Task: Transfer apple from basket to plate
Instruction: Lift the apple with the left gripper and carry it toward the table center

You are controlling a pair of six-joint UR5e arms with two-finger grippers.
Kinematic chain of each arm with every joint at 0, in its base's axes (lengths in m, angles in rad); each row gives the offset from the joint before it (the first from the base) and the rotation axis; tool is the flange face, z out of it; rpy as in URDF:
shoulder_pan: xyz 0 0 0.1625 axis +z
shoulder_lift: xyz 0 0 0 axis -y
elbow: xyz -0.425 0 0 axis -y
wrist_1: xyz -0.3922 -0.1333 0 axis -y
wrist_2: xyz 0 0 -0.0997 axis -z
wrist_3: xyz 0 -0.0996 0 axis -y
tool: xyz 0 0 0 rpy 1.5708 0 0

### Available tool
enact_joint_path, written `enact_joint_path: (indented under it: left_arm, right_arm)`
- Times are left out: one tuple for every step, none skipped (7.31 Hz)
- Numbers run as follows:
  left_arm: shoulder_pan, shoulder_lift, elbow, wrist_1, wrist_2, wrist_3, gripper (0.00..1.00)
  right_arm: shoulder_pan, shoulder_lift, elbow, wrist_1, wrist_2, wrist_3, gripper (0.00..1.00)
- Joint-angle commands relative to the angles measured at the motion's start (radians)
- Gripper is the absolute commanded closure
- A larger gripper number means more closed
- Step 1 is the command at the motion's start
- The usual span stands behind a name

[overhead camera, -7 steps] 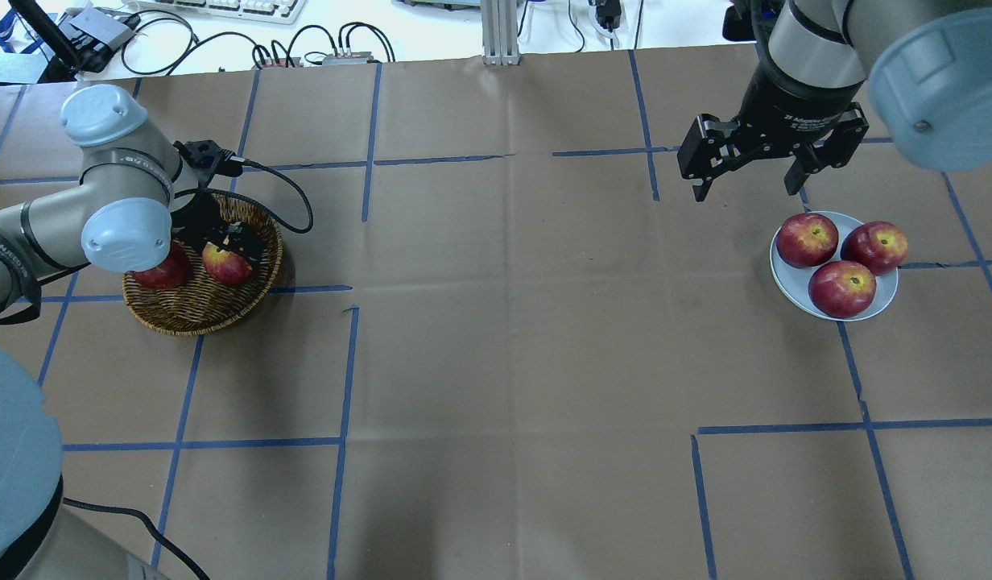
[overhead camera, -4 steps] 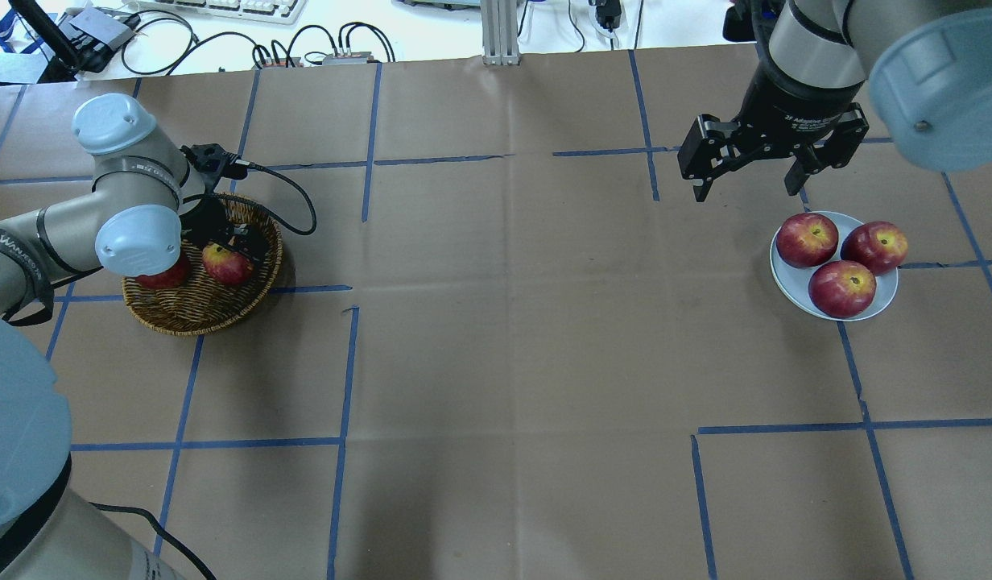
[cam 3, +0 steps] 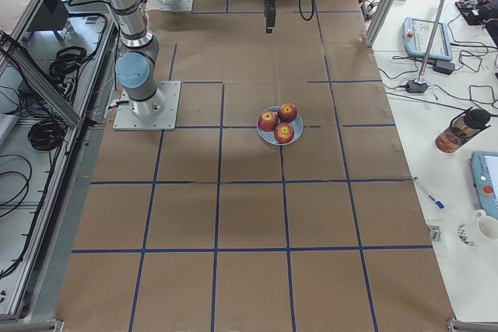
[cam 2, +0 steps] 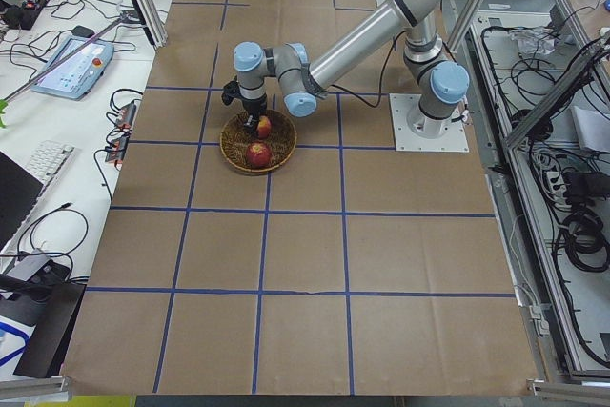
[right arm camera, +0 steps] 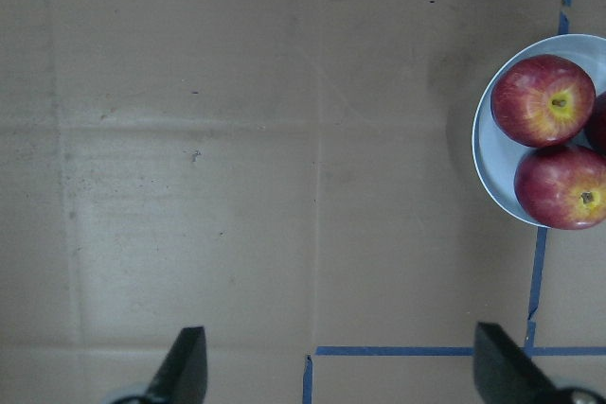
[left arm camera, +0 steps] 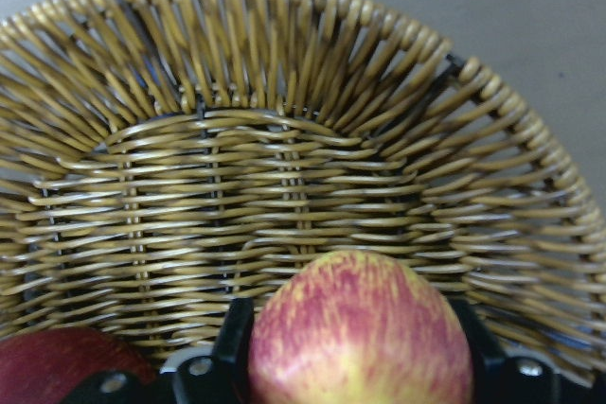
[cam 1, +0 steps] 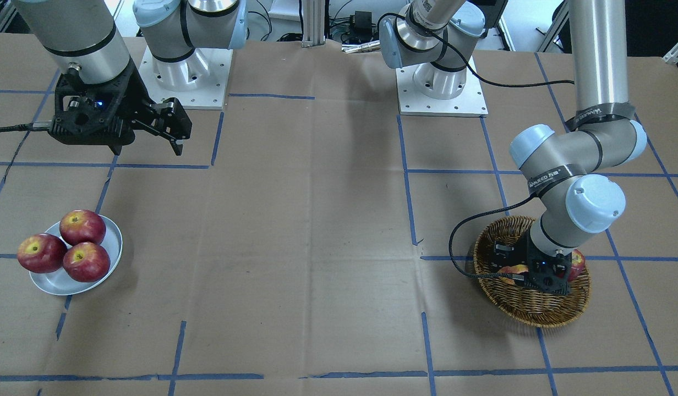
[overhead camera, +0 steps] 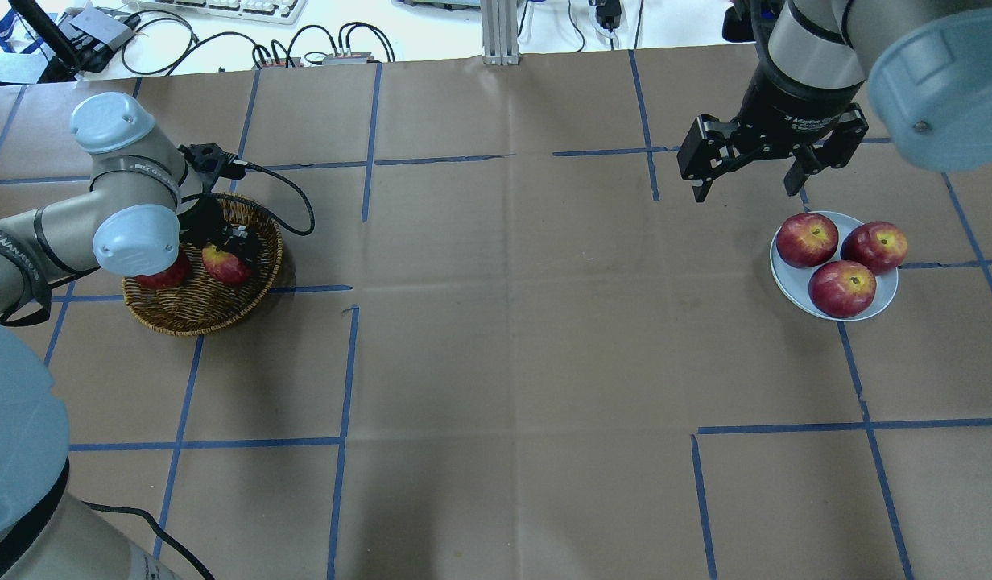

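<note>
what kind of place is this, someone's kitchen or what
Probably a robotics lab, not a kitchen: a left arm and right arm bolted to a table gridded with blue tape, beside a bench with a keyboard and cables.

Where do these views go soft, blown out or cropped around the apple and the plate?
Left wrist view: the apple at the bottom edge is slightly soft, while the basket weave behind it is sharper. Overhead exterior: the white desk at the top is blown out, and the right arm's near joint looms large and soft. Right wrist view: evenly lit, with the plate cropped at the right edge.
</note>
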State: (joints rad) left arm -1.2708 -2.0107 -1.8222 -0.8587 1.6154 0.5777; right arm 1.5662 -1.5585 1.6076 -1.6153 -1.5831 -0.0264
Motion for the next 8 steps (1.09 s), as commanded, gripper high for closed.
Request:
enact_joint_path:
  left_arm:
    - [-0.015, 0.065, 0.001, -0.055, 0.000, -0.050, 0.33]
    - [-0.045, 0.110, 0.017, -0.124, -0.006, -0.137, 0.33]
    - [-0.111, 0.124, 0.036, -0.149, -0.003, -0.188, 0.33]
    - [-0.187, 0.127, 0.046, -0.154, 0.000, -0.269, 0.33]
    - [-0.258, 0.122, 0.049, -0.154, 0.000, -0.368, 0.33]
    - [-0.322, 0.113, 0.058, -0.154, 0.000, -0.453, 0.32]
    - [-0.382, 0.106, 0.064, -0.154, -0.002, -0.543, 0.32]
    - [-0.433, 0.095, 0.066, -0.151, -0.005, -0.617, 0.32]
  right_arm:
    - [-0.002, 0.000, 0.000, 0.000, 0.000, 0.000, 0.00]
    - [0.000, 0.000, 0.000, 0.000, 0.000, 0.000, 0.00]
    - [0.000, 0.000, -0.002, 0.000, 0.000, 0.000, 0.00]
    - [0.000, 0.000, 0.000, 0.000, 0.000, 0.000, 0.00]
    - [-0.002, 0.000, -0.002, 0.000, 0.000, -0.001, 0.00]
    - [-0.002, 0.000, 0.000, 0.000, 0.000, -0.001, 0.00]
    - [0.000, 0.000, -0.002, 0.000, 0.000, 0.000, 0.00]
    - [-0.002, 0.000, -0.002, 0.000, 0.000, 0.000, 0.00]
